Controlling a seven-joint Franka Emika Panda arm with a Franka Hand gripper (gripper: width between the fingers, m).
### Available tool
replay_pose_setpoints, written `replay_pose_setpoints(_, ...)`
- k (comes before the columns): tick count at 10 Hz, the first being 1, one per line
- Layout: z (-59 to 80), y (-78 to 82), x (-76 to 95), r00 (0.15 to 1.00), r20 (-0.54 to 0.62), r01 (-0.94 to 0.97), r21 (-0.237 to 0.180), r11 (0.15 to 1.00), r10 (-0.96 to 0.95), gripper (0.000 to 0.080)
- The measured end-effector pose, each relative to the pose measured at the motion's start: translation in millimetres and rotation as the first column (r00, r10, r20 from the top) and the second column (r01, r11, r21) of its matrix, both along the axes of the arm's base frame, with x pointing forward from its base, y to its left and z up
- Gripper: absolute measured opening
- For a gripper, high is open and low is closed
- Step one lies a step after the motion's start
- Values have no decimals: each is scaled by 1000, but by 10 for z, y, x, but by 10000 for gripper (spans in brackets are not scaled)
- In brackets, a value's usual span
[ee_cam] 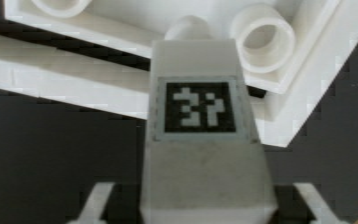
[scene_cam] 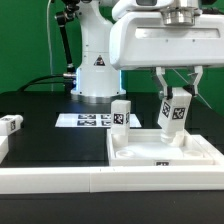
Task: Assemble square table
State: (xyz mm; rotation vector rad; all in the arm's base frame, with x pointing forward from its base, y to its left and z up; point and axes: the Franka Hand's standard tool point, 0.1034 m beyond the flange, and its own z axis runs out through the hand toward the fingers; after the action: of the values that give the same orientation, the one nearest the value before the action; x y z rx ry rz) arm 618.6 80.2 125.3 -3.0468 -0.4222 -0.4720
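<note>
My gripper is shut on a short white leg with a black-and-white tag and holds it slightly tilted just above the near right part of the square tabletop, a white slab with a raised rim. In the wrist view the held leg fills the middle between my fingers, with my gripper at its near end. Beyond its tip lies the tabletop with a round screw hole. A second leg stands upright in the tabletop's far left corner. A third leg lies at the exterior view's left.
The marker board lies flat in front of the robot base. The long white border wall runs along the front of the table, against the tabletop's near side. A green backdrop stands behind.
</note>
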Motion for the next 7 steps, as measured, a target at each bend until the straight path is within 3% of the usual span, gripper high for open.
replay_pose_setpoints(4, -63, 227, 7, 1000, -9, 30, 31, 999, -30, 290)
replay_pose_setpoints(7, -71, 197, 24, 999, 33, 35, 28, 999, -35, 290)
